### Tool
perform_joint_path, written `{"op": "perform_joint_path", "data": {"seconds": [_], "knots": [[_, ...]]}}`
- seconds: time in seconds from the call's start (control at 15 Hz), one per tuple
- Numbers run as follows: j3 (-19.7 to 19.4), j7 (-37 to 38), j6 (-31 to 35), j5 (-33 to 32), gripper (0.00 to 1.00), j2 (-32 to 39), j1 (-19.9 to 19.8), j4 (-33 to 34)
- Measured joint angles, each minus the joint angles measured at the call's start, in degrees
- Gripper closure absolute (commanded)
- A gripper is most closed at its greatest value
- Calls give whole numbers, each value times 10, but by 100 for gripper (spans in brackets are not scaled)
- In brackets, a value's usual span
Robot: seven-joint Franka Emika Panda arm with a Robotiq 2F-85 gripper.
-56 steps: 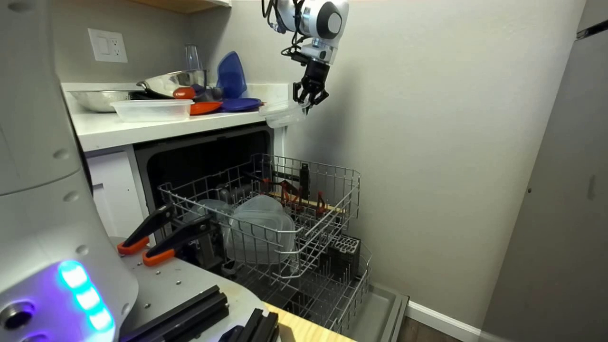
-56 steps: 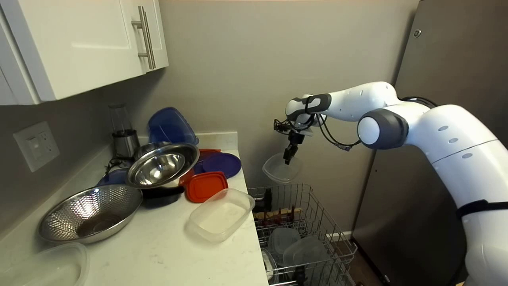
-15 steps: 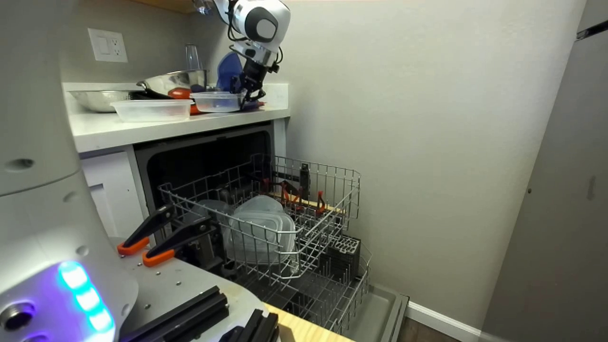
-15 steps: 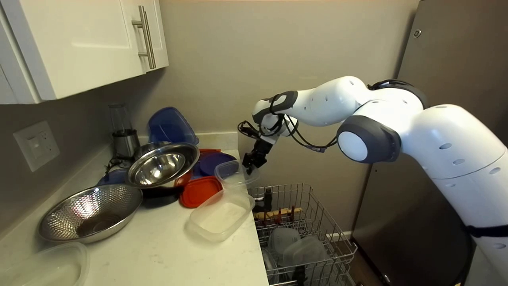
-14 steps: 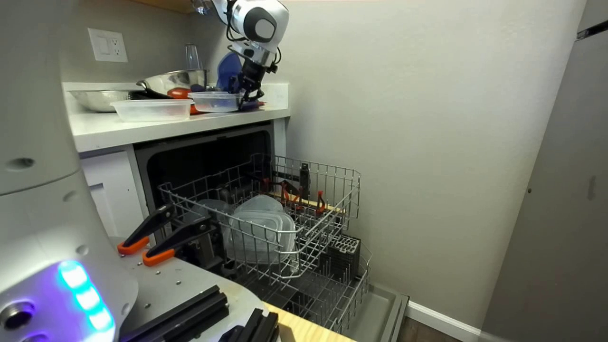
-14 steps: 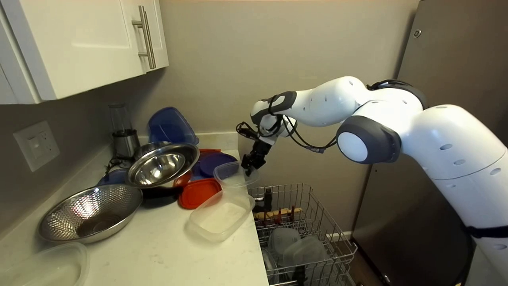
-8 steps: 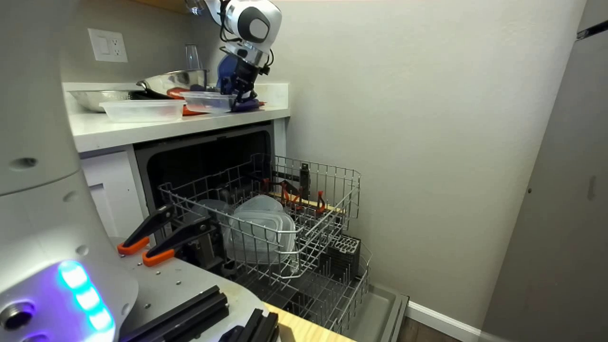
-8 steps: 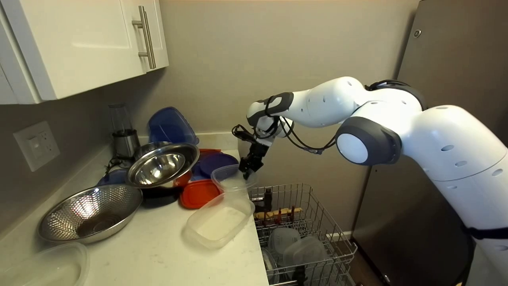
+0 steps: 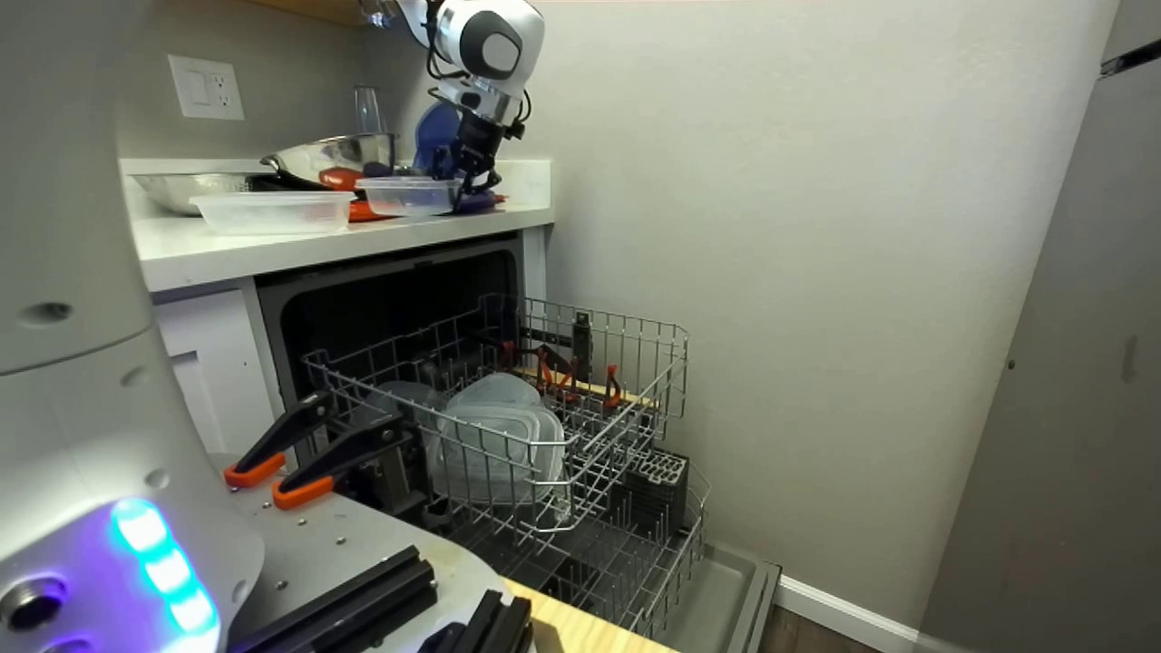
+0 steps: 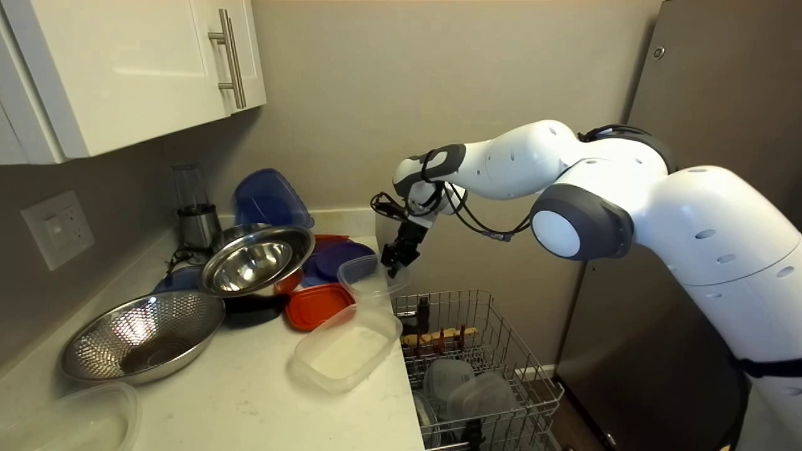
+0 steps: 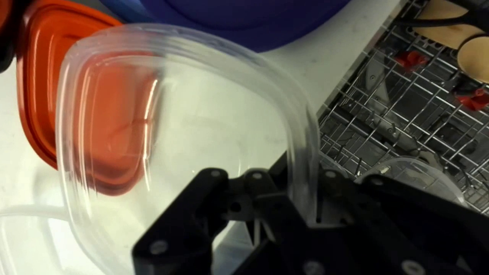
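No legible text, unreadable round badge (image 10: 658, 53) on fridge (image 10: 639, 332)

Orange-red and blue are standing out amid silver, white and black.
The colourless clear container (image 11: 191, 126) is letting an orange-red lid (image 11: 42, 76) show through, while the gripper (image 10: 393, 270) is appearing black. A round lid (image 10: 343, 256) is showing purple-blue, a leaning lid (image 10: 270, 197) a brighter blue. The colander (image 10: 125, 326) is wearing a dotted pattern in silver; the steel bowl (image 10: 299, 250) is flashing mirror-bright. Faint grey flecks are marking the white countertop (image 10: 244, 401). The dish rack (image 9: 617, 316) is tracing a grey wire grid, the clamps (image 9: 290, 433) are pairing black with orange, the robot arm (image 10: 520, 160) is mixing white with dark grey, and the base lights (image 9: 168, 573) are glowing cyan-blue.
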Motion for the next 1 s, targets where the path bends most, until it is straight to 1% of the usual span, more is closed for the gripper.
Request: {"op": "perform_joint_path", "data": {"seconds": [0.47,1.0], "knots": [[-10,0,35,1,99,3,9,-13],[-26,0,37,1,99,6,31,-14]]}}
